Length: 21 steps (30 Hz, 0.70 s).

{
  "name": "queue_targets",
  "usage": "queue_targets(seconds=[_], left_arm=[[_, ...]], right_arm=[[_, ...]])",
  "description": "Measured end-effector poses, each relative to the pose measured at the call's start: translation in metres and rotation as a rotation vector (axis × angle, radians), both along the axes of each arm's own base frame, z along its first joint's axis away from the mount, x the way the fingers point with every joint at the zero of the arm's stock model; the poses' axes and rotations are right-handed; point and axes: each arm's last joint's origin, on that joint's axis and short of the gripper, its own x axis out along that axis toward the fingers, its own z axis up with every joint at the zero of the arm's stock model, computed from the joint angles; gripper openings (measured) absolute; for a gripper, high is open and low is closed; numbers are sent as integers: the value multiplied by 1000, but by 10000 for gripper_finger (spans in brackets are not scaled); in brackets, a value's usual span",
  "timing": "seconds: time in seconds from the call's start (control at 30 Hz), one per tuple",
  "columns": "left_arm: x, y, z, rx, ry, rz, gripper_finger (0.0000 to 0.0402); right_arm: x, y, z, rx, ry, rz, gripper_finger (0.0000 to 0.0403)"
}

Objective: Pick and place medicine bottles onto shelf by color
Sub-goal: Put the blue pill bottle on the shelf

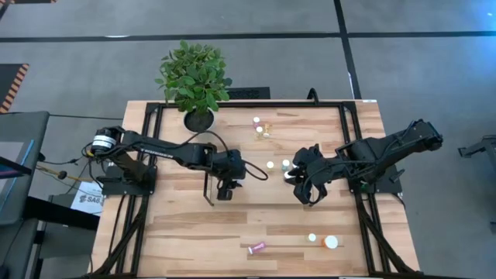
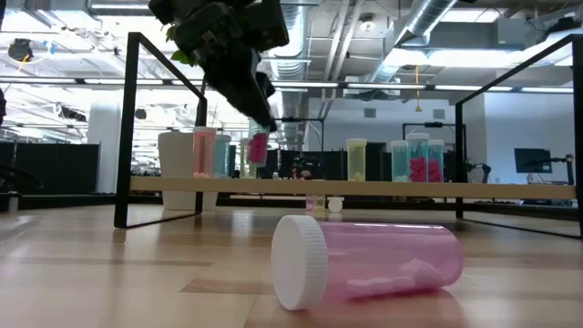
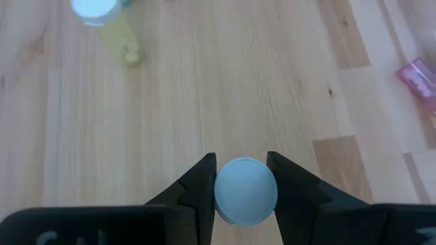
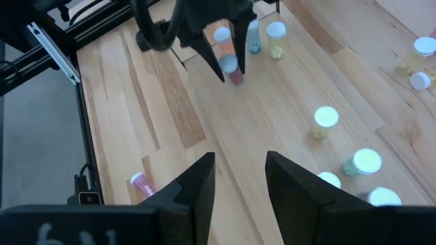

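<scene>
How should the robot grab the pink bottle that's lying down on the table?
Grip the pink bottle across the middle of its round body, coming straight down from above. It lies on its side on the table, so its long sides are free and the fingers can close across them.

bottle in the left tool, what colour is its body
Blue, with a white cap; the bottle in the left tool shows best in the low view.

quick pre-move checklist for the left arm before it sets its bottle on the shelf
1. Left end effector shut on a white-capped bottle: ok.
2. Bottle colour: blue in the low view: ok.
3. Bottle lifted off the table: ok.
4. Shelf has a free spot beside other blue bottles: cannot tell.
5. Right end effector open, holding nothing: ok.
6. Fallen pink bottle away from the path: ok.
</scene>
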Motion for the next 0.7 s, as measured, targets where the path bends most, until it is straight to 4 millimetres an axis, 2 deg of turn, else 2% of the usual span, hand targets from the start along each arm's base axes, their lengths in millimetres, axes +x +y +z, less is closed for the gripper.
queue_targets(seconds=[0.23, 0.43, 0.7], left_arm=[[-2, 2, -2, 25, 20, 15, 101], [-5, 4, -17, 1, -5, 41, 101], [-5, 6, -19, 21, -9, 62, 101]], right_arm=[[0, 0, 0, 0, 0, 0, 154], [0, 0, 0, 0, 0, 0, 154], [0, 0, 0, 0, 0, 0, 154]])
